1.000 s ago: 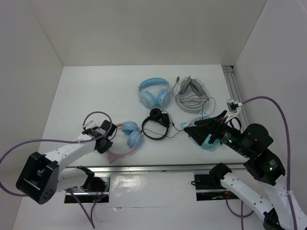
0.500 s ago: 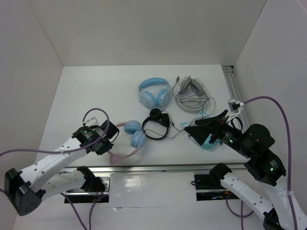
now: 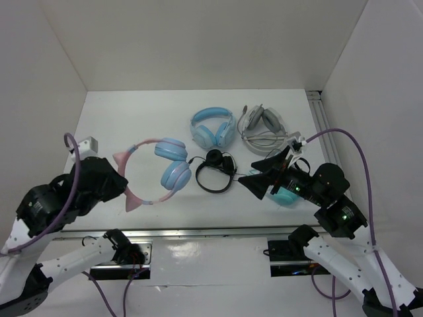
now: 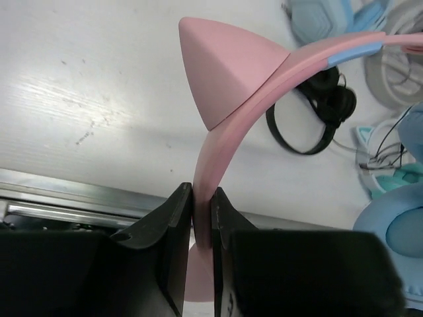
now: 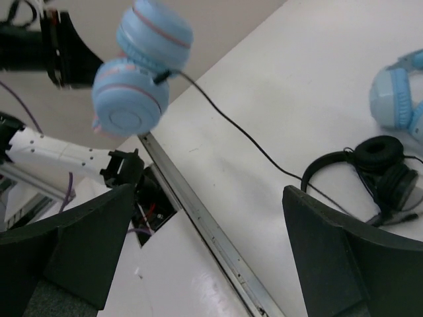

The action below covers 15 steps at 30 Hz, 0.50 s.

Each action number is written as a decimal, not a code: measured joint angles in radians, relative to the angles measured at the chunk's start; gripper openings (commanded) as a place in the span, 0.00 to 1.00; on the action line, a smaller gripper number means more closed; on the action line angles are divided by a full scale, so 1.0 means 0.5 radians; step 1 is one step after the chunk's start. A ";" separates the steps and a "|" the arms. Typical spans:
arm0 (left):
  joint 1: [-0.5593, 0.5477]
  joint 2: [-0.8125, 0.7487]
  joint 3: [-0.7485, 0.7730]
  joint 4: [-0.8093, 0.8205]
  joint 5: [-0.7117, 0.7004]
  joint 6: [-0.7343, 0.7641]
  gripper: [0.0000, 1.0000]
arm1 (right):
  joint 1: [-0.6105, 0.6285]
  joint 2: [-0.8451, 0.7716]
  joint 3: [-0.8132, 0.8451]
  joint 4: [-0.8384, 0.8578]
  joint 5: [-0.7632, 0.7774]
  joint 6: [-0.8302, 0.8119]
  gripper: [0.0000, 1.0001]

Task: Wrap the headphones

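Your left gripper [image 4: 201, 198] has its jaws clamped on the pink band of the headphones [image 3: 174, 176], which hang above the table's [image 3: 132, 119] left side. Your right gripper [image 5: 208, 195] hovers with jaws spread wide, near the black headset [image 3: 215, 170].

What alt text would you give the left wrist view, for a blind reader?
The left gripper clamps the pink headband of the headphones near one cat ear, with the white table behind. A black headset lies beyond.
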 measured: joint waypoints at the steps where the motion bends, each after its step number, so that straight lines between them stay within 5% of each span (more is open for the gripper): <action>1: 0.000 0.036 0.107 -0.035 -0.043 0.042 0.00 | 0.000 -0.001 -0.043 0.061 -0.040 -0.014 1.00; 15: 0.077 0.483 0.941 -0.182 -0.351 0.465 0.00 | 0.000 0.080 -0.334 0.716 -0.434 -0.450 1.00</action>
